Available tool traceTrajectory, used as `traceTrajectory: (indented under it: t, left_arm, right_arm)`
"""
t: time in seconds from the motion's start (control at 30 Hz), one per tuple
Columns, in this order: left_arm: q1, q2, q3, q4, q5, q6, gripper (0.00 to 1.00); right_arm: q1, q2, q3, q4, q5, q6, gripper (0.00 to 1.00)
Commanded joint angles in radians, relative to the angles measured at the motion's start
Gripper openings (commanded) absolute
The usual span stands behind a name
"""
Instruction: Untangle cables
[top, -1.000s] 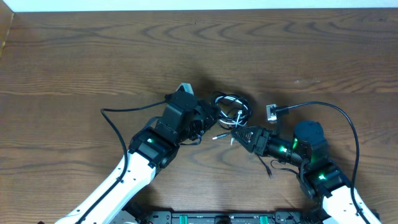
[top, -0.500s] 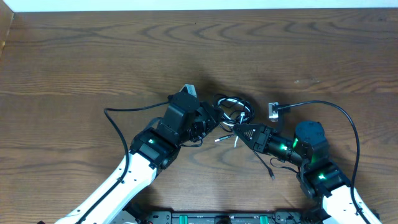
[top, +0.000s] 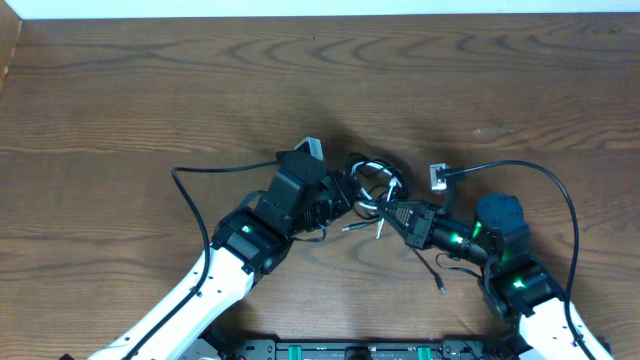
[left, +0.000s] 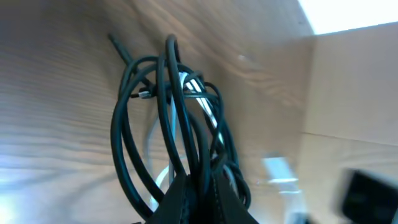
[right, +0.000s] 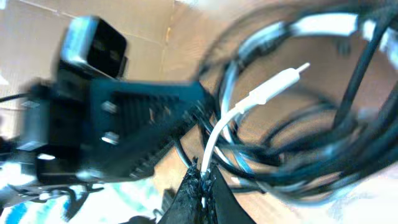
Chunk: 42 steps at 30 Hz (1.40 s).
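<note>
A dark wooden table (top: 150, 100) fills the overhead view. Near its middle we see the cables (top: 376, 176) in a small tangled knot, between the two arms. The left gripper (top: 350, 196) meets the knot from the left, the right gripper (top: 388, 211) from the near right; a loose black strand (top: 432, 272) trails toward the near edge beside the right arm. In the left wrist view, the jaws are pressed together on several black cords (left: 163, 112), whose loops stand up from the fingertips. In the right wrist view, the jaws are clamped on the white cord (right: 227, 115), its plug end free beyond the grip, with dark loops behind it.
</note>
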<state>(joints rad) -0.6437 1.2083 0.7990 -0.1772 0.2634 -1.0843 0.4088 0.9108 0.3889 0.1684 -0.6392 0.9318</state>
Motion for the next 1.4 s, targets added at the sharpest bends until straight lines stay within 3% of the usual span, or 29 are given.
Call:
traceTrajectory:
  t: [0.0, 0.1, 0.37, 0.5, 0.63, 0.8, 0.93, 1.23, 1.37]
  left_arm:
    - [-0.002, 0.0, 0.016, -0.074, -0.132, 0.145, 0.08]
    - [-0.002, 0.0, 0.015, -0.134, -0.198, 0.149, 0.08]
    - [0.001, 0.0, 0.015, -0.127, -0.198, 0.154, 0.07]
    - [0.029, 0.0, 0.015, -0.081, -0.197, -0.047, 0.08]
    - [0.043, 0.0, 0.015, -0.013, -0.177, -0.174, 0.08]
    - [0.044, 0.0, 0.015, 0.152, -0.041, -0.185, 0.08]
    - [0.044, 0.0, 0.015, 0.254, 0.044, -0.185, 0.08]
    - [0.044, 0.0, 0.015, 0.274, 0.176, -0.156, 0.08]
    - [0.044, 0.0, 0.015, 0.281, 0.18, 0.061, 0.08]
  right_arm:
    - [-0.06, -0.06, 0.017, 0.066, -0.066, -0.135, 0.01]
    - [-0.122, -0.107, 0.017, 0.114, -0.111, -0.134, 0.01]
    - [-0.212, -0.134, 0.017, 0.099, -0.126, -0.183, 0.01]
    - [-0.224, -0.134, 0.017, -0.026, -0.122, -0.232, 0.01]
    - [-0.224, -0.134, 0.017, -0.16, -0.117, -0.244, 0.02]
    - [-0.224, -0.134, 0.016, -0.343, -0.049, -0.261, 0.02]
    - [-0.224, -0.13, 0.016, -0.378, -0.004, -0.265, 0.02]
    - [-0.224, -0.074, 0.016, -0.371, 0.058, -0.336, 0.35]
    - [-0.224, -0.048, 0.016, -0.371, 0.15, -0.388, 0.57]
